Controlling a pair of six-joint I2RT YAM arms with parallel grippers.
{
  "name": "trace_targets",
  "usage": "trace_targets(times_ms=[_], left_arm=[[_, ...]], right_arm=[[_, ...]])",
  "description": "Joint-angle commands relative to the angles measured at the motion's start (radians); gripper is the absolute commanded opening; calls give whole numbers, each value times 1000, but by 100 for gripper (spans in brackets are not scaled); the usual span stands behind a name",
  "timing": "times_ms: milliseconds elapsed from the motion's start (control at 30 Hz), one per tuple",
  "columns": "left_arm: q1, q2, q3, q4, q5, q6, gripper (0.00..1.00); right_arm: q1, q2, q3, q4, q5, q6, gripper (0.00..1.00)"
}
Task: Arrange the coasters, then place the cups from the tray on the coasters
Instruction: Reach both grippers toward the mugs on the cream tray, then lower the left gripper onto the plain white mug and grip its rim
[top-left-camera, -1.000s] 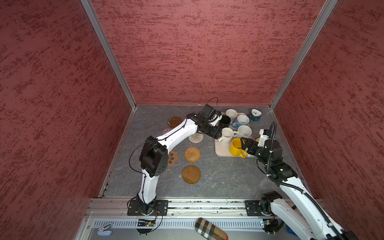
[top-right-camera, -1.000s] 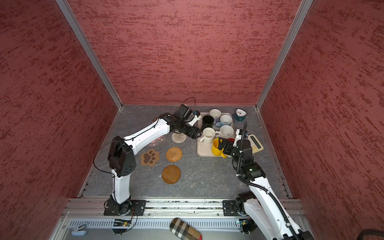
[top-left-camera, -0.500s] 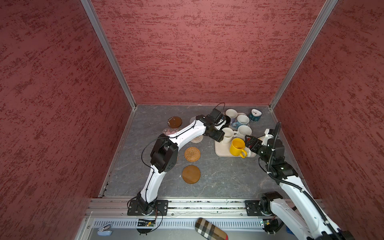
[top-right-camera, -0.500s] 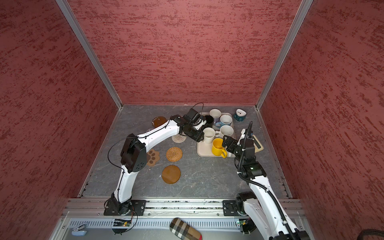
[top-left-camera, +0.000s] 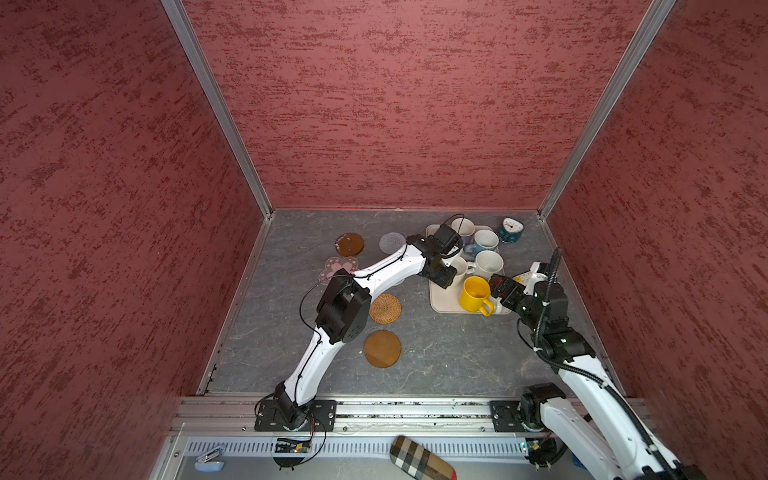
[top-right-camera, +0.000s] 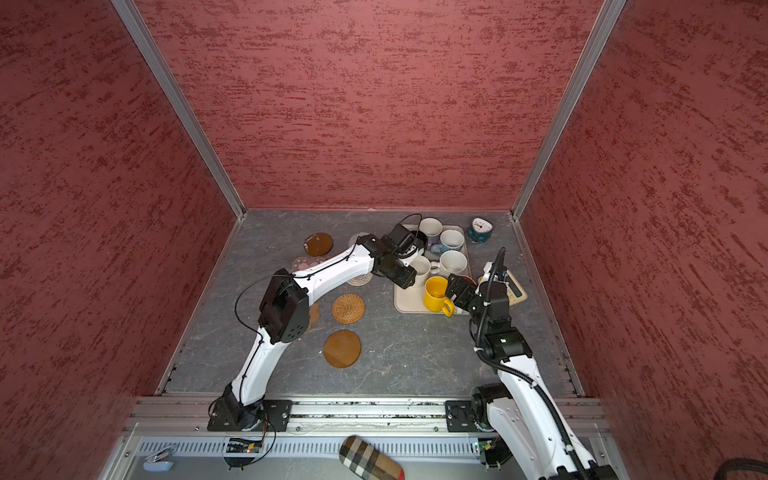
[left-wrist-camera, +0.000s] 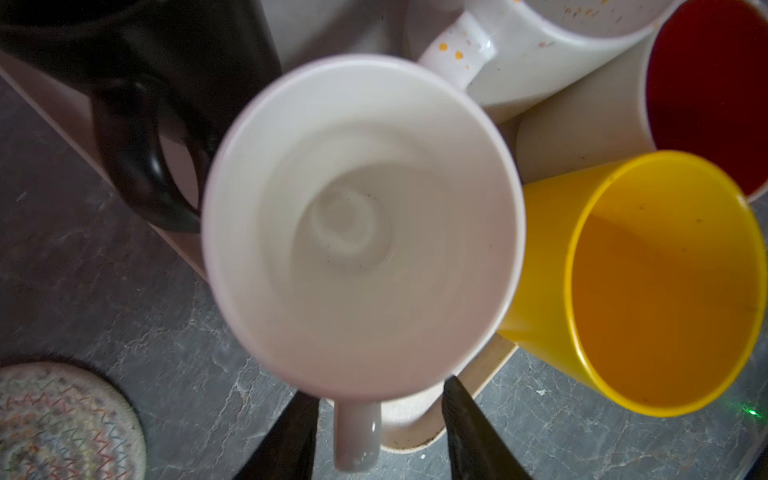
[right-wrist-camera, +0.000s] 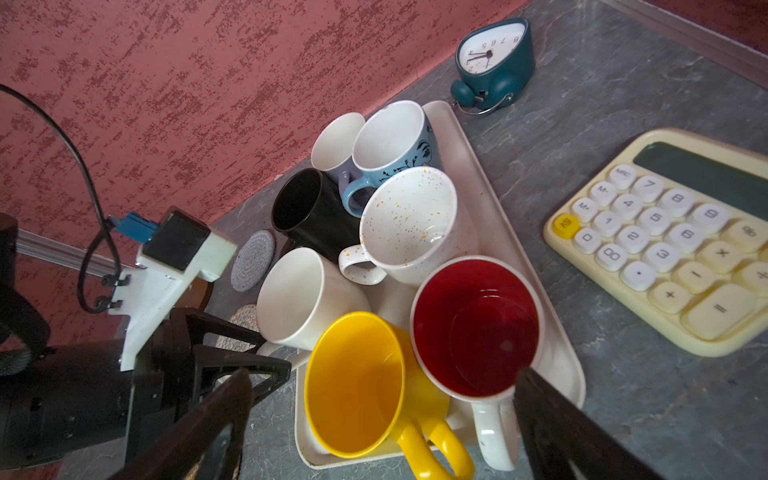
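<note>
Now the left end effector (left-wrist-camera: 380, 390) has shifted along the tray (right-wrist-camera: 498, 224) to the plain white mug (left-wrist-camera: 361, 224), which stands on it. Its fingers (left-wrist-camera: 291, 436) have narrowed and straddle the handle (left-wrist-camera: 357, 436), with a gap showing on either side. Spread wide as before, the right end effector (right-wrist-camera: 384, 376) hangs over the yellow mug (right-wrist-camera: 357, 382) and the red-lined mug (right-wrist-camera: 478, 328), both on the tray.

left arm (top-left-camera: 386, 270) outstretched, left fingers (left-wrist-camera: 291, 436) partly apart, right arm (top-left-camera: 582, 374) bent, right fingers (right-wrist-camera: 561, 428) spread wide
</note>
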Motion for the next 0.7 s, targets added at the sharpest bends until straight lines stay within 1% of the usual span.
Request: trace_targets(times_ms=[0, 367, 500, 667], left_arm=[[3, 30, 29, -30, -41, 4, 47], [-3, 65, 46, -25, -94, -12, 38], [-9, 72, 45, -28, -100, -12, 35], [-10, 79, 45, -23, -108, -18, 30]], right_arm=[[-4, -13, -12, 33, 22, 15, 99], [-4, -14, -25, 46, 9, 22, 99], [-4, -16, -30, 48, 10, 26, 99], [-4, -18, -34, 52, 6, 28, 99]])
